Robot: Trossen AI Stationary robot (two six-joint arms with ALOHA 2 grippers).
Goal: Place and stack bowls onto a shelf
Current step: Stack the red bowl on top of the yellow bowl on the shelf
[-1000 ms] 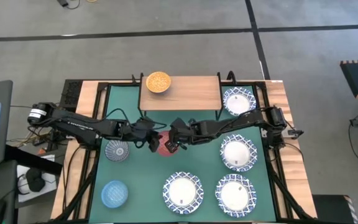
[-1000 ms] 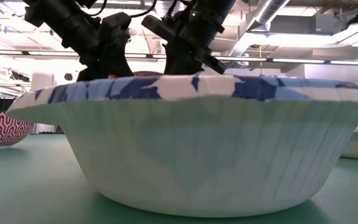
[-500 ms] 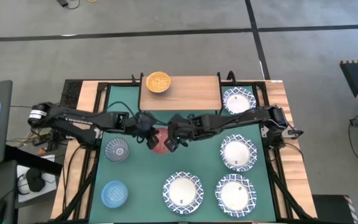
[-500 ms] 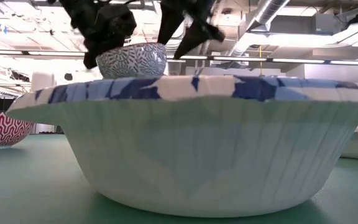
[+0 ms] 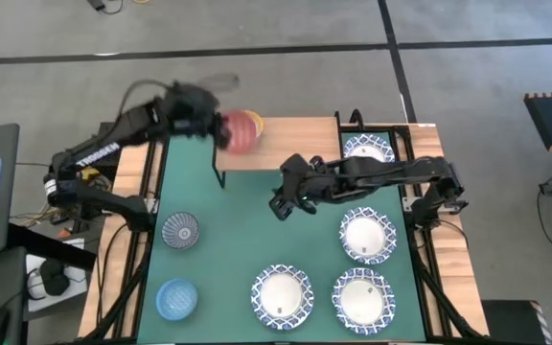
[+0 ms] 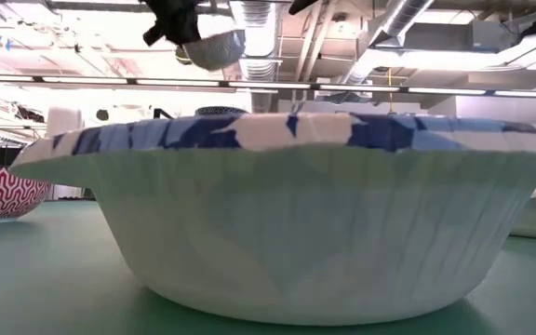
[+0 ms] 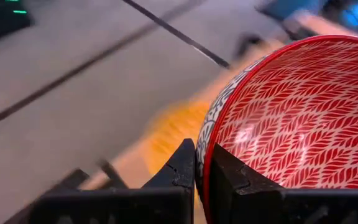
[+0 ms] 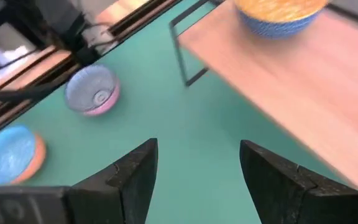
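Red bowl (image 5: 241, 131) rides in the left end effector (image 7: 197, 168), aloft over the far-left end of the shelf (image 5: 290, 144), tilted on edge. The fingers (image 7: 182, 171) pinch its rim, one inside and one outside the wall, which explains the tilt. It hangs over the yellow bowl (image 7: 169, 127) already on the shelf, so the likely aim is to nest red into yellow. Half a second ago this bowl sat low at mid-bench between both arms; the left arm has since swung up and far.

Right end effector (image 8: 194, 171) is spread wide and empty, over the green mat (image 5: 228, 259) just near of the shelf. It has pulled rightward, away from the spot where the bowl was.

Grey-blue bowl (image 5: 180, 230) and light blue bowl (image 5: 175, 297) wait on the left of the bench. Four white bowls (image 5: 281, 294) sit to the right, unmoved.
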